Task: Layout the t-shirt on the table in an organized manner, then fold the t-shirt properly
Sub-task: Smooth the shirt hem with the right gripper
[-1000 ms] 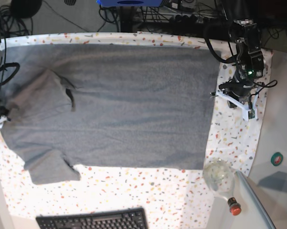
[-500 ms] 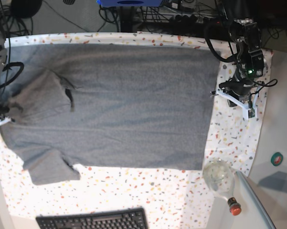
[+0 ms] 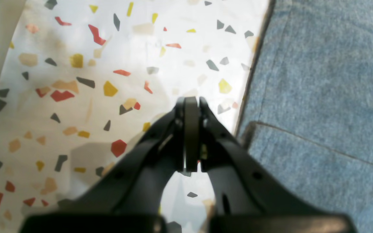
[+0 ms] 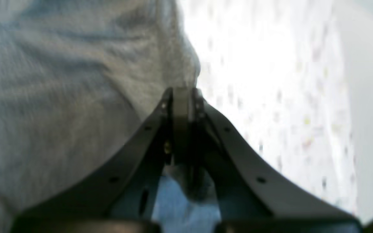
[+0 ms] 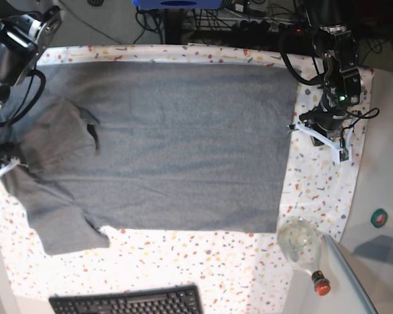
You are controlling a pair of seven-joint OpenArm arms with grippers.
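The grey t-shirt (image 5: pixel 170 144) lies spread across the table (image 5: pixel 203 268). The right gripper (image 4: pixel 183 97) pinches the t-shirt's edge. The left gripper (image 3: pixel 189 106) is clenched empty, just beside the t-shirt's hem.

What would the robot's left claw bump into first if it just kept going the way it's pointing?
Probably the table: the shut left gripper points at bare speckled cloth, with the t-shirt edge just to one side. How far above the cloth it hangs is unclear.

One grey t-shirt (image 5: pixel 176 144) lies on one speckled table (image 5: pixel 203 261). Two robot arms are in view, one at each side. Also one black keyboard (image 5: pixel 127 302), one clear glass bottle (image 5: pixel 302 247) with a red cap, and one green tape roll (image 5: pixel 379 218).
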